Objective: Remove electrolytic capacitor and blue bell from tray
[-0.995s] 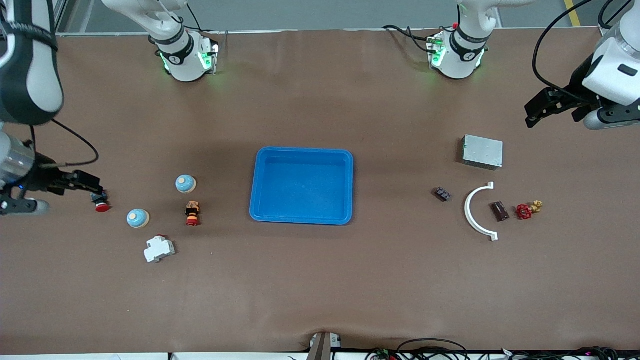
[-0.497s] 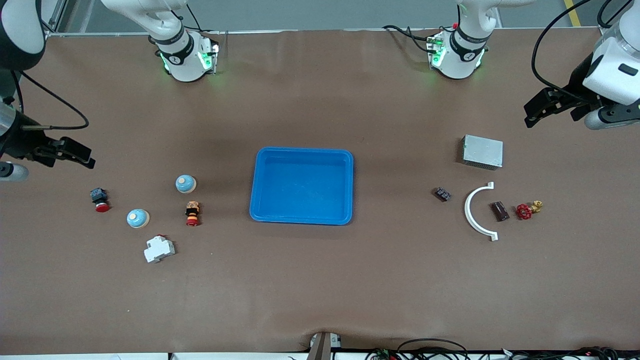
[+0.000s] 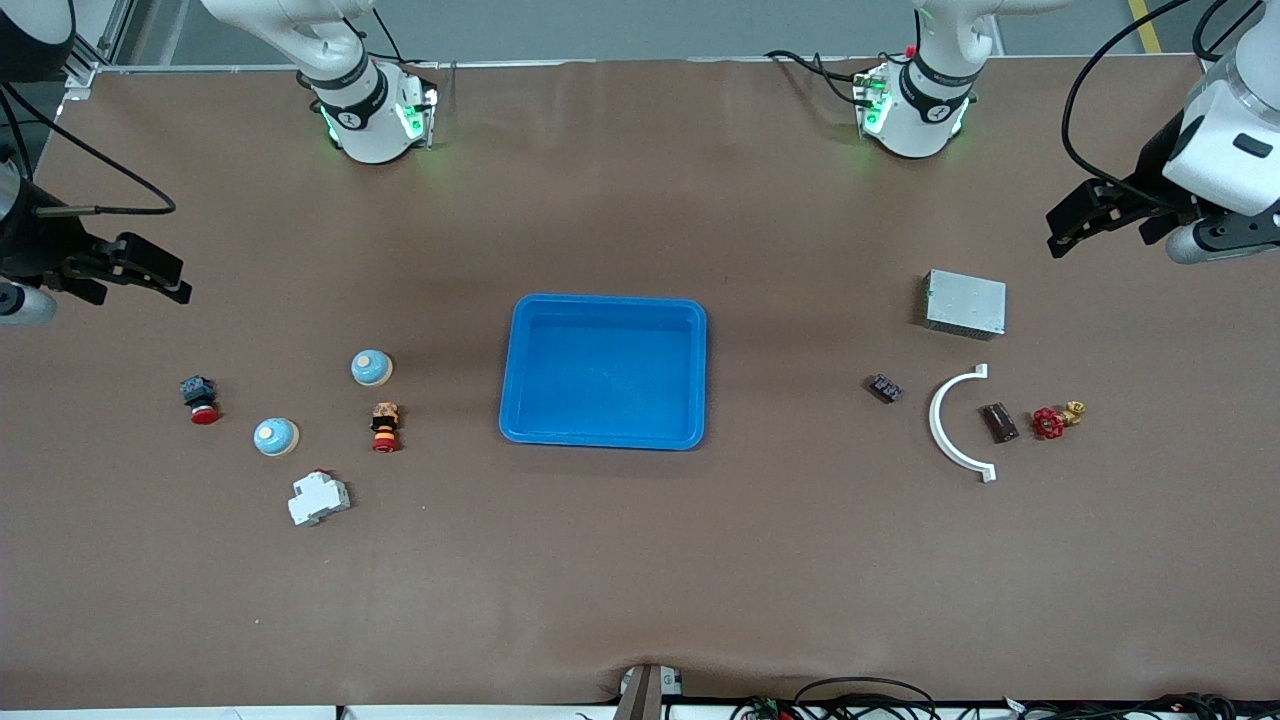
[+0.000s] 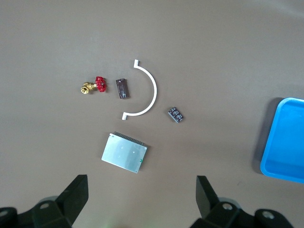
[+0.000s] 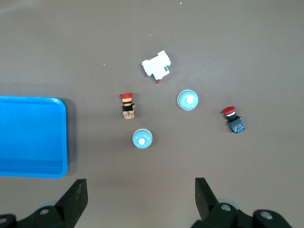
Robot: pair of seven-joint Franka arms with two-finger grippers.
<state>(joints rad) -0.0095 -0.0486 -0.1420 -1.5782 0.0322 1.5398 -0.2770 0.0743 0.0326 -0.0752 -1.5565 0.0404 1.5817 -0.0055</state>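
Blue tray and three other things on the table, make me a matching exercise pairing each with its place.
Things:
1. blue tray
2. metal box
3. white breaker
4. red valve

Places:
A. beside the brown block inside the white arc
B. middle of the table
C. nearest the front camera at the right arm's end
D. under the left gripper's side, farther than the white arc

Pairs: 1-B, 2-D, 3-C, 4-A

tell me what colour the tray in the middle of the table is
Bright blue tray, seen best in the front view.
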